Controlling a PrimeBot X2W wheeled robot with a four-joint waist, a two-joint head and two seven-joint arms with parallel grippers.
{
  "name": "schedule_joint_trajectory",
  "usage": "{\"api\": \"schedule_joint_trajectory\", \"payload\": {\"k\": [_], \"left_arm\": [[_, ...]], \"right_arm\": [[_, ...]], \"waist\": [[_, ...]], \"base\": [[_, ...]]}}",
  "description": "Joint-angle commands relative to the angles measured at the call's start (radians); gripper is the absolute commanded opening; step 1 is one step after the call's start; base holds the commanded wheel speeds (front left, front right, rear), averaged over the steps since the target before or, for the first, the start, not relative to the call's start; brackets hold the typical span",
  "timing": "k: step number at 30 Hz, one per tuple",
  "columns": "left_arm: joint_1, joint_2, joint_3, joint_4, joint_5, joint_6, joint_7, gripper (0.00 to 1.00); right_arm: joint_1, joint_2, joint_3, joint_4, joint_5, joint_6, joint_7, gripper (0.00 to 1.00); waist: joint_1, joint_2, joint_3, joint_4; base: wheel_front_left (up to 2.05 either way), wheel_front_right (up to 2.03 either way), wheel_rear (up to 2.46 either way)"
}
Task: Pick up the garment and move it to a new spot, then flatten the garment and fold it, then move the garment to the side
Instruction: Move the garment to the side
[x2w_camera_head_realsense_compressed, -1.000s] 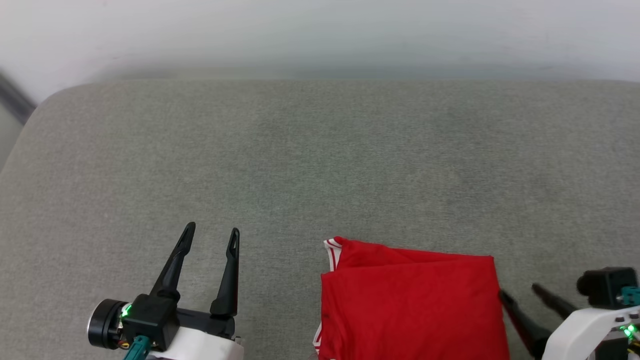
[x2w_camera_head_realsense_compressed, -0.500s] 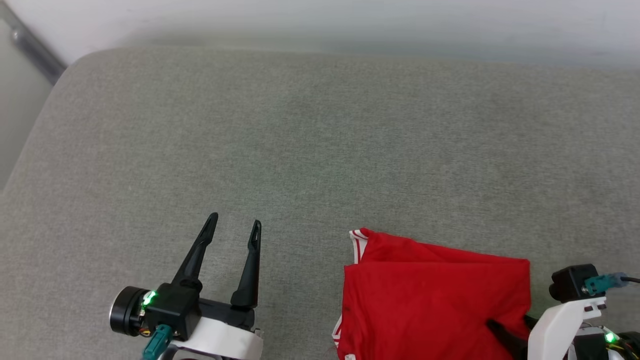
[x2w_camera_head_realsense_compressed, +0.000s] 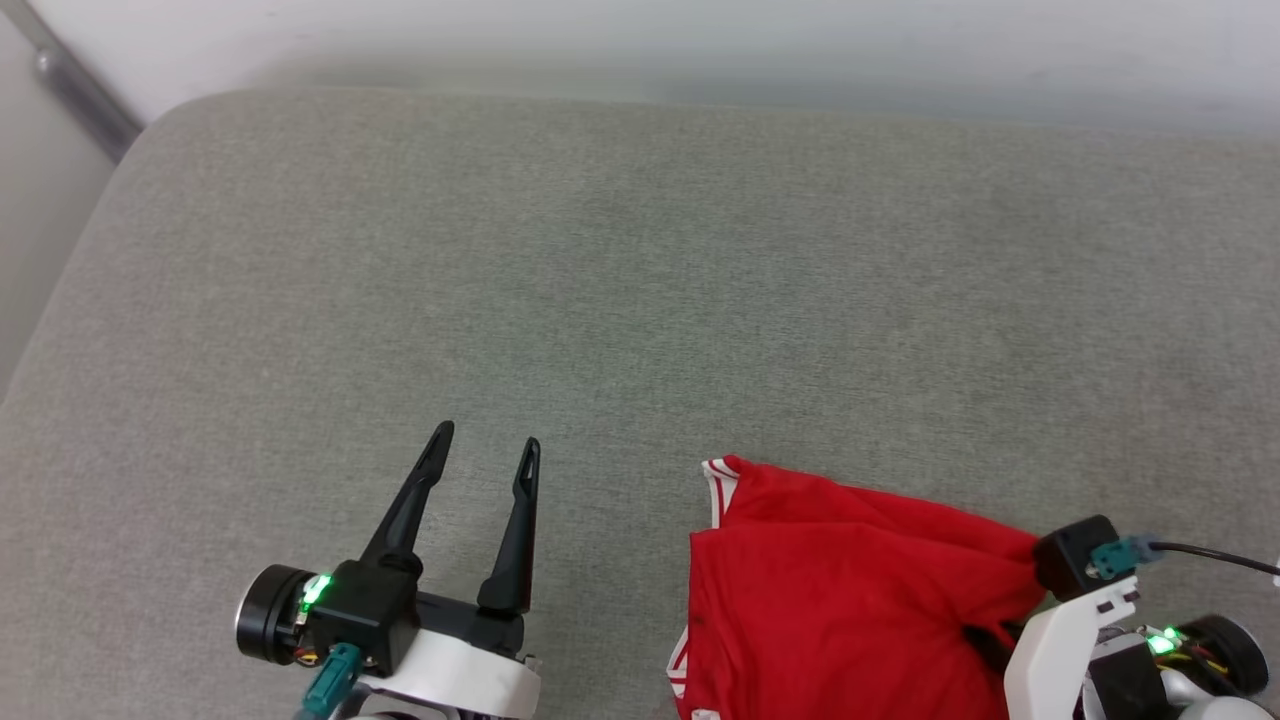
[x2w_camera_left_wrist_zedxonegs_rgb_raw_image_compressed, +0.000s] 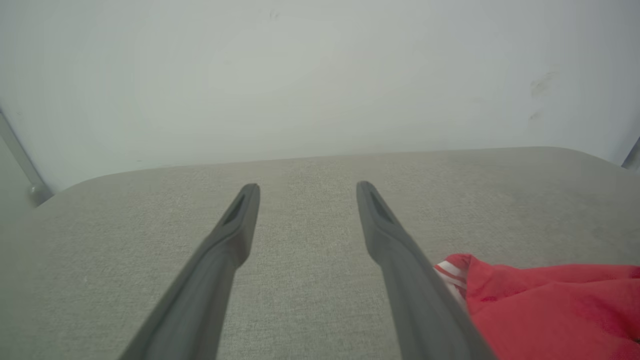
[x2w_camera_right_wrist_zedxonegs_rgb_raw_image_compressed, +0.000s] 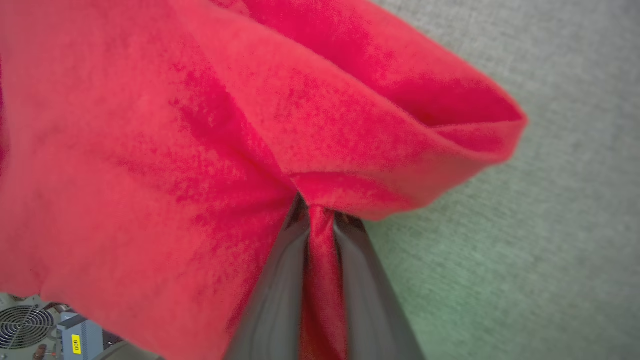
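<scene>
One claw, your right gripper (x2w_camera_right_wrist_zedxonegs_rgb_raw_image_compressed: 320, 210), is pinching the garment (x2w_camera_head_realsense_compressed: 850, 590); your left gripper (x2w_camera_head_realsense_compressed: 487, 437) is hanging with fingers apart.

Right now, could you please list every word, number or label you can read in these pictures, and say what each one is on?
"800": turned sideways on a yellow sticker on a grey box; it is small, so not certain.
The shirt shows plain red cloth and striped trim, no lettering.

right gripper (x2w_camera_right_wrist_zedxonegs_rgb_raw_image_compressed: 320, 212) pinching garment (x2w_camera_right_wrist_zedxonegs_rgb_raw_image_compressed: 150, 150) fold | grey cushion (x2w_camera_right_wrist_zedxonegs_rgb_raw_image_compressed: 550, 225) beneath
</scene>
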Motion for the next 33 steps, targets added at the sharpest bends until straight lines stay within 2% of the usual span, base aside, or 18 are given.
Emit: {"api": "schedule_joint_trajectory", "payload": {"k": [1,2,3,5,6,7,11,15,19,23,33], "left_arm": [[0.002,-0.001,-0.006,0.004,0.005,-0.003,-0.002,1.0],[0.005,-0.001,-0.01,0.008,0.01,-0.005,-0.002,1.0],[0.005,-0.001,-0.01,0.008,0.01,-0.005,-0.002,1.0],[0.007,-0.001,-0.02,0.01,0.012,-0.005,-0.002,1.0],[-0.005,-0.001,-0.042,0.01,0.009,-0.002,-0.002,1.0],[-0.035,-0.001,-0.082,0.014,0.014,-0.002,-0.002,1.0],[-0.083,-0.001,-0.134,0.025,0.028,-0.006,-0.002,1.0],[-0.146,0.0,-0.179,0.043,0.057,-0.012,-0.002,1.0],[-0.207,0.004,-0.222,0.054,0.078,-0.018,-0.002,1.0],[-0.283,0.008,-0.289,0.065,0.109,-0.025,-0.002,1.0],[-0.417,0.008,-0.405,0.085,0.133,-0.03,-0.002,1.0]], "right_arm": [[-0.023,-0.034,0.027,0.007,-0.031,-0.001,-0.015,0.0],[-0.04,-0.062,0.041,-0.007,-0.054,-0.001,-0.022,0.0],[-0.04,-0.062,0.041,-0.007,-0.054,-0.001,-0.022,0.0],[-0.074,-0.148,0.088,-0.034,-0.125,-0.001,-0.025,0.0],[-0.132,-0.24,0.162,-0.083,-0.179,-0.001,-0.024,0.0],[-0.198,-0.358,0.199,-0.116,-0.196,-0.001,-0.017,0.0],[-0.273,-0.491,0.241,-0.138,-0.198,-0.001,-0.016,0.0],[-0.34,-0.589,0.256,-0.106,-0.181,-0.001,-0.054,0.0],[-0.41,-0.658,0.266,-0.025,-0.186,-0.001,-0.147,0.0],[-0.472,-0.69,0.234,0.094,-0.18,-0.001,-0.254,0.0],[-0.592,-0.657,0.138,0.475,-0.234,-0.001,-0.478,0.0]], "waist": [[0.0001,0.0,-0.009,-0.022],[0.0001,0.0,-0.011,-0.034],[0.0001,0.0,-0.011,-0.034],[0.0001,0.0,-0.01,-0.063],[0.0001,0.0,0.005,-0.119],[0.0001,0.0,0.035,-0.176],[0.0001,0.0,0.089,-0.258],[0.0001,0.0,0.145,-0.329],[0.0001,0.0,0.208,-0.387],[0.0001,0.0,0.297,-0.419],[0.0001,0.0,0.432,-0.42]], "base": [[0.0,0.0,0.0],[0.0,0.0,0.0],[0.0,0.0,0.0],[0.0,0.0,0.0],[0.0,0.0,0.0],[0.0,0.0,0.0],[0.0,0.0,0.0],[0.0,0.0,0.0],[0.0,0.0,0.0],[0.0,0.0,0.0],[0.0,0.0,0.0]]}}
